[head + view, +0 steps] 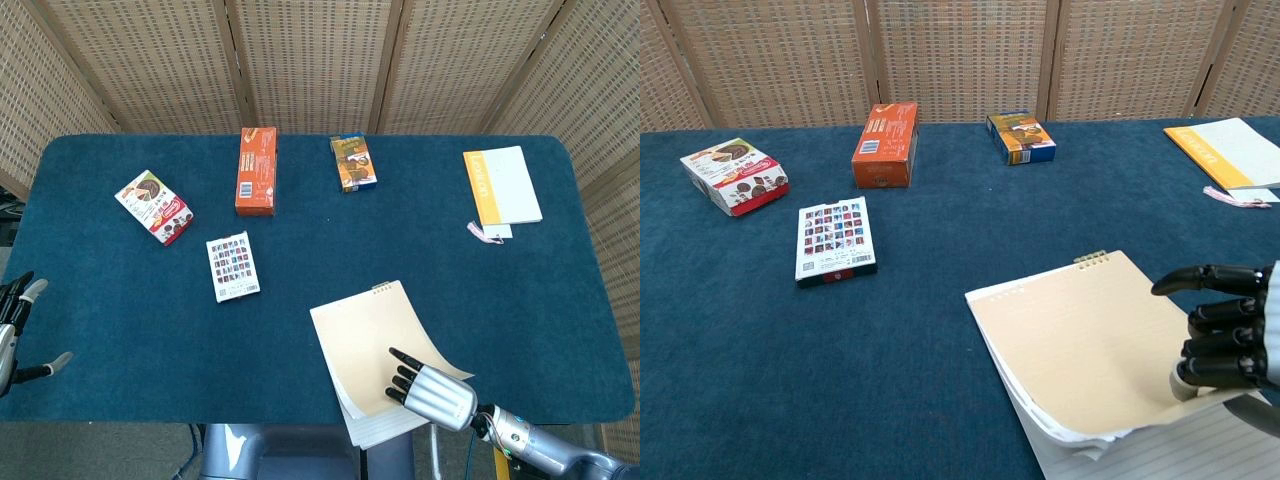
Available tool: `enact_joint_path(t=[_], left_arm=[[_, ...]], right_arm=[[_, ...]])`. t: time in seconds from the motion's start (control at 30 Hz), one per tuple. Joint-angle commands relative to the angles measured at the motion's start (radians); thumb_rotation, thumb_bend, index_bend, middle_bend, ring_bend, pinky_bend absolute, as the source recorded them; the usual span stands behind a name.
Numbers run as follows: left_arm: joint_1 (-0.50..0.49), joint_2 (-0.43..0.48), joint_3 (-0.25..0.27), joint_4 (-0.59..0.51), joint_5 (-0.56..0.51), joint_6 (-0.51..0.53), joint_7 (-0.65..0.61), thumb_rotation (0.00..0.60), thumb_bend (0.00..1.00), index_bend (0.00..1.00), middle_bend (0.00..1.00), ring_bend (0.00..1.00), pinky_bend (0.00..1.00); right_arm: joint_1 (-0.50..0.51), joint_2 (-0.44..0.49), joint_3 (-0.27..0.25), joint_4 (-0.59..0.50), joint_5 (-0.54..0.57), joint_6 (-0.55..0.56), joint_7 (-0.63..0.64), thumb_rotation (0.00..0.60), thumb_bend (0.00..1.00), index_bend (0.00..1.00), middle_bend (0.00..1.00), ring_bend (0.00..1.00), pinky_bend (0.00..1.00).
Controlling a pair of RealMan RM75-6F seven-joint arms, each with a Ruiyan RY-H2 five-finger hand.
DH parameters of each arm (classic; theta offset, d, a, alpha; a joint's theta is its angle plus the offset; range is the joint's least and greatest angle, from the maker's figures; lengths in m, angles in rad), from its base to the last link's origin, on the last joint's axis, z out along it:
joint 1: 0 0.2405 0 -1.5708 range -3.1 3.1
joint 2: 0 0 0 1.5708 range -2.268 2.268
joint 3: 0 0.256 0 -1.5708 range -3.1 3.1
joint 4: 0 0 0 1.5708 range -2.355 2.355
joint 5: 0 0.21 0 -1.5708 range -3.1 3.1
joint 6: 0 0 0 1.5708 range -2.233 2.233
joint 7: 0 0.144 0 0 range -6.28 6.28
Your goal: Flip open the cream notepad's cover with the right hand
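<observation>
The cream notepad point(368, 345) point(1085, 345) lies skewed at the table's near edge, right of centre, with its spiral binding at the far corner. My right hand point(432, 393) point(1232, 327) is at its near right corner, fingers point(1215, 345) lying on top of the cover. The cover and a few sheets are lifted and curled there, and a lined page point(1160, 460) shows beneath them. The thumb runs under the lifted sheets. My left hand point(14, 330) hangs over the table's left edge, fingers apart, holding nothing.
On the blue table point(120, 320) stand an orange box point(256, 170), a small snack box point(353, 162), a cookie box point(153, 206) and a patterned card pack point(233, 266). A yellow-and-white notebook point(501, 186) with a pink tag point(487, 232) lies far right.
</observation>
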Motion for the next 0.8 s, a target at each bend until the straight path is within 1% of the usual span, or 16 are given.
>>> enact_joint_path(t=[0.03, 0.27, 0.43, 0.63, 0.8], left_arm=[[0.0, 0.0, 0.001, 0.0, 0.0, 0.0, 0.0, 0.6, 0.0, 0.0, 0.0, 0.0, 0.0], [0.001, 0.001, 0.0, 0.0, -0.001, 0.001, -0.004, 0.6, 0.0, 0.0, 0.0, 0.0, 0.0], [0.001, 0.002, 0.0, 0.001, 0.001, 0.001, -0.007, 0.6, 0.0, 0.0, 0.0, 0.0, 0.0], [0.0, 0.004, 0.0, 0.002, -0.001, -0.002, -0.013, 0.6, 0.0, 0.0, 0.0, 0.0, 0.0], [-0.002, 0.011, -0.007, 0.002, -0.015, -0.007, -0.031, 0.6, 0.0, 0.0, 0.0, 0.0, 0.0]], right_arm=[[-0.005, 0.007, -0.009, -0.009, -0.02, 0.011, -0.003, 0.6, 0.67, 0.65, 0.64, 0.5, 0.18], [-0.009, 0.02, -0.022, -0.031, -0.049, 0.011, -0.01, 0.6, 0.67, 0.65, 0.64, 0.5, 0.18], [0.0, 0.035, -0.006, -0.057, -0.054, 0.007, -0.016, 0.6, 0.67, 0.65, 0.64, 0.5, 0.19], [0.042, 0.076, 0.062, -0.127, -0.009, -0.023, -0.011, 0.6, 0.67, 0.65, 0.64, 0.5, 0.22], [0.107, 0.132, 0.145, -0.216, 0.067, -0.112, -0.012, 0.6, 0.67, 0.66, 0.64, 0.5, 0.24]])
